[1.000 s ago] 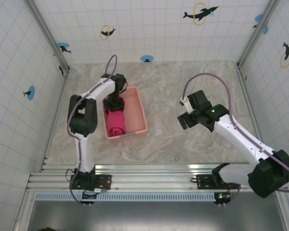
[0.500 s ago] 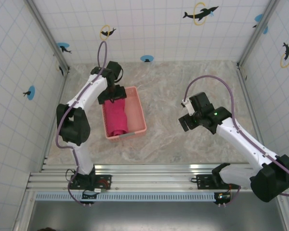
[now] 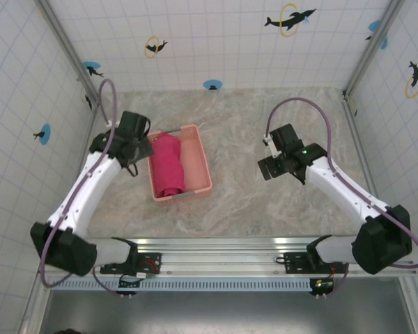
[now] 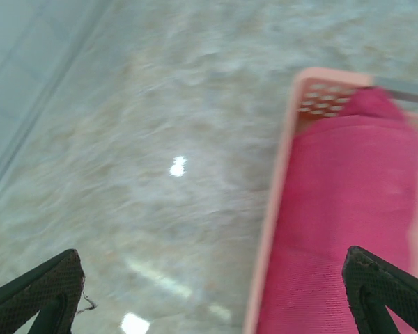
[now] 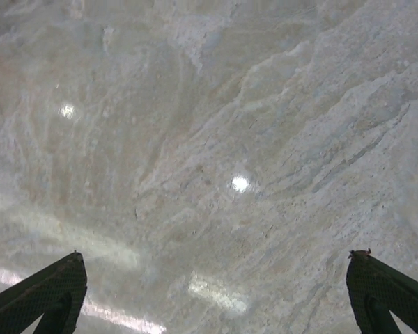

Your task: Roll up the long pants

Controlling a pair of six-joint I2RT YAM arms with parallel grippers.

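You are looking at a marble-patterned table (image 3: 265, 209) boxed in by white tiled walls (image 3: 230, 49) with dolphin stickers (image 3: 290, 19). In the top view, left of centre, a pale pink lattice basket (image 3: 203, 167) sits on that table. The long pants (image 3: 168, 165) lie inside it as a rolled magenta bundle, stretched along the basket's left half.

Your left gripper (image 3: 143, 148) is just beside the basket's left rim, at the upper left of the table. In the left wrist view its jaws stand wide apart and hold nothing: one dark finger (image 4: 42, 292) is in each lower corner, and the left gripper (image 4: 209, 264) looks down on bare table with the basket wall (image 4: 275, 209) and the pants (image 4: 348, 188) on the right of the frame.

Your right gripper (image 3: 272, 167) is right of centre in the top view, well apart from the basket. In the right wrist view the right gripper (image 5: 212, 261) is spread wide and empty, with marble between its fingers (image 5: 45, 292).
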